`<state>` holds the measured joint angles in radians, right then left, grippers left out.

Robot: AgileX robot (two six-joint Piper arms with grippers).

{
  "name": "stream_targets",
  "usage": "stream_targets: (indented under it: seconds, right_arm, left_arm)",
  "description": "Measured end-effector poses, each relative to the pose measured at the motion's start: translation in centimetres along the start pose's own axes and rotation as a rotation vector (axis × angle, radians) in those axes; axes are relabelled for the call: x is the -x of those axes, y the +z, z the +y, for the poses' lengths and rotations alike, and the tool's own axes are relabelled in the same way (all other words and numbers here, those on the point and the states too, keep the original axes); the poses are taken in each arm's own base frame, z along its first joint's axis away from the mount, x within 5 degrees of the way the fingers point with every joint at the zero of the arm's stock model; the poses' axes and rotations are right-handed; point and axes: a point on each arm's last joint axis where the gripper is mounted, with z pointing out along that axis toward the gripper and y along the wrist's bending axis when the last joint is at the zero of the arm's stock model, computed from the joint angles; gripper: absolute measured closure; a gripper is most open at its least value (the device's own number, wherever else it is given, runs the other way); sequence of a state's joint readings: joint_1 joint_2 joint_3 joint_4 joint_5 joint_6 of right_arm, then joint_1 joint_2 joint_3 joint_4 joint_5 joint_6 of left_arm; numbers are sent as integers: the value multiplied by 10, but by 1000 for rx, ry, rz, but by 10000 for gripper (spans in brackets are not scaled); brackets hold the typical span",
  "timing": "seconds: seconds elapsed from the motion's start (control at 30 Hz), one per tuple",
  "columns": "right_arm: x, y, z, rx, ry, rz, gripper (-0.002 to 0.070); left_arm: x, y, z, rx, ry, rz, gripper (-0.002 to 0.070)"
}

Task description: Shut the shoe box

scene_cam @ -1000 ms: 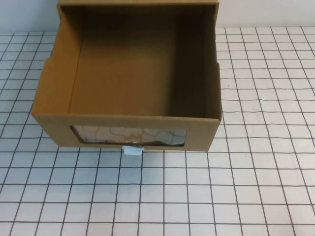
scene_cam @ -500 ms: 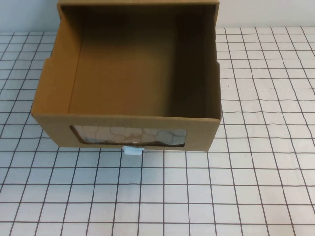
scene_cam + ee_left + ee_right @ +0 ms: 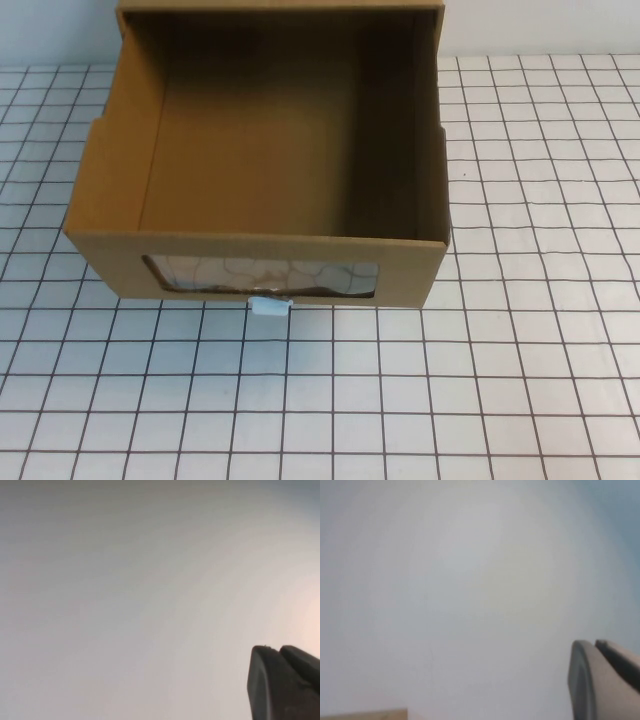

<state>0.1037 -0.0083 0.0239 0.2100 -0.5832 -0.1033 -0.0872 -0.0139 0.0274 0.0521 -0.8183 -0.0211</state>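
Note:
The shoe box (image 3: 110, 190) is brown cardboard and stands on the gridded table in the high view. Its drawer is pulled out toward the near side, and the inside is bare. The front has a wide clear window (image 3: 262, 278) and a small white tab (image 3: 268, 306) at the bottom edge. Neither gripper shows in the high view. My left gripper (image 3: 275, 649) shows only in the left wrist view, fingers together, facing a blank pale surface. My right gripper (image 3: 594, 642) shows only in the right wrist view, fingers together and empty, with a strip of cardboard (image 3: 365, 714) at the view's edge.
The box's outer sleeve (image 3: 280, 8) stands at the far edge of the table against a pale wall. A white table (image 3: 520, 380) with a dark grid stretches in front of the box and on both sides of it.

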Motion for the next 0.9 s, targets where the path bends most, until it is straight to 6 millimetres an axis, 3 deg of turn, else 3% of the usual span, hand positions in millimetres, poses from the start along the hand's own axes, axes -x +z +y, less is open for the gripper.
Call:
stream_targets:
  seconds: [0.13, 0.4, 0.6, 0.7, 0.9]
  right_arm:
    - [8, -1, -1, -9, 2, -87, 692]
    - [16, -2, -2, -19, 8, -179, 692]
    - [37, -7, -4, -36, 30, -401, 692]
    - [58, -3, 0, -4, 103, -479, 692]
    - [138, 10, 16, 149, 218, -579, 692]
  left_arm:
    - [14, -1, 0, -3, 0, -152, 677]
    - [19, -2, 0, 2, -2, -209, 677]
    - [38, 5, 1, 2, -13, -305, 677]
    - [64, 16, 2, 1, -17, -385, 678]
    - [128, 41, 4, 1, -31, -465, 677]
